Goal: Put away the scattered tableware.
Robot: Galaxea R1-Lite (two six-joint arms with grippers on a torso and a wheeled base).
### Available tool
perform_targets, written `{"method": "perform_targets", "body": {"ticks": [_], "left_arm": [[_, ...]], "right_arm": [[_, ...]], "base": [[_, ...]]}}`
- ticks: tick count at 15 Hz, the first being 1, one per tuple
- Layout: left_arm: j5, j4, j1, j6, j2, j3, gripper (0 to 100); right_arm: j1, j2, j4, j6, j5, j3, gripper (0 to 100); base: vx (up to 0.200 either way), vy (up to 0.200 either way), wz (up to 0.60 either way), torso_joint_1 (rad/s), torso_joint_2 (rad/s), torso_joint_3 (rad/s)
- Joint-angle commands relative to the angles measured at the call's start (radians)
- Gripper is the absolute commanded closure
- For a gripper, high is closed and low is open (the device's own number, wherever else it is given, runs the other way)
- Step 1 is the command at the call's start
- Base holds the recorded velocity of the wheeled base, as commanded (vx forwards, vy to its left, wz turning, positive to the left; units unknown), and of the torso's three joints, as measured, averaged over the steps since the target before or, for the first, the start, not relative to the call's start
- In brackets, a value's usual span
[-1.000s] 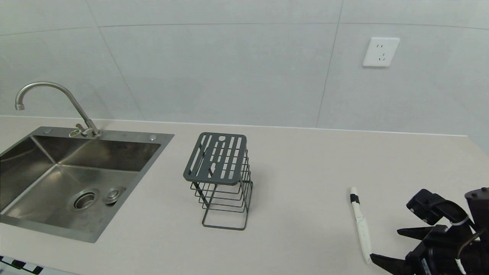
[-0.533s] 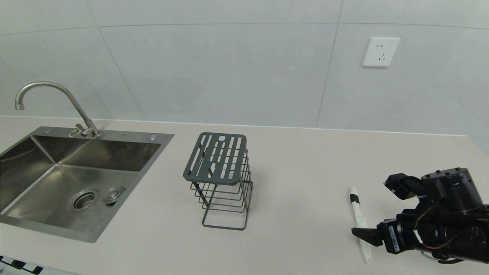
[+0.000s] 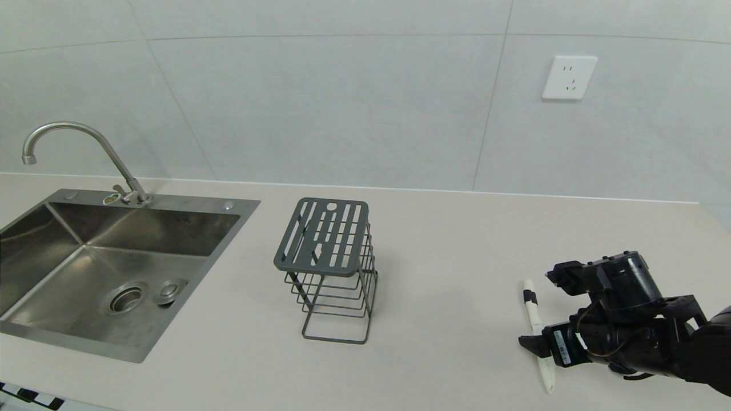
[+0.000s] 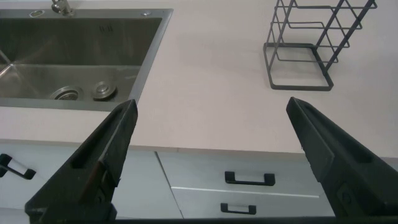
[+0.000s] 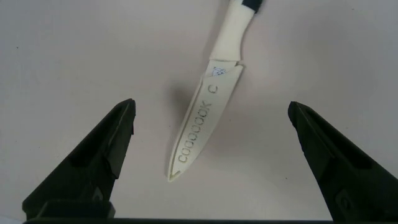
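Note:
A white knife (image 3: 537, 331) with a black band on its handle lies flat on the pale counter at the right, blade toward the front edge. My right gripper (image 3: 543, 310) hangs open just above it. In the right wrist view the knife's blade (image 5: 205, 118) lies between the two spread fingers (image 5: 109, 155) without touching them. A dark grey wire rack (image 3: 328, 268) with a slotted top stands mid-counter, left of the knife. My left gripper (image 4: 211, 112) is open and holds nothing, out over the counter's front edge, with the rack's base (image 4: 298, 65) ahead of it.
A steel sink (image 3: 188, 203) with a curved faucet (image 3: 74, 148) takes up the counter's left side. Drawer handles (image 4: 249, 180) show below the counter front. A wall socket (image 3: 569, 77) sits at the upper right. Bare counter lies between rack and knife.
My right gripper has moved from the lower right corner leftward and away from the front edge, coming over the knife's blade. The knife, rack and left arm have not moved.

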Motion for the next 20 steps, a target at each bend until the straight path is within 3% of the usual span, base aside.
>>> {"method": "perform_targets", "body": {"ticks": [1, 20], "left_arm": [[0.0, 0.0, 0.0, 0.0, 0.001, 0.0, 0], [0.0, 0.001, 0.0, 0.002, 0.001, 0.0, 0]], "right_arm": [[0.004, 0.032, -0.005, 0.0, -0.006, -0.005, 0], [0.004, 0.107, -0.062, -0.022, -0.064, -0.005, 0]], "base": [[0.0, 0.0, 0.0, 0.0, 0.0, 0.0], [0.0, 0.0, 0.0, 0.0, 0.0, 0.0]]}}
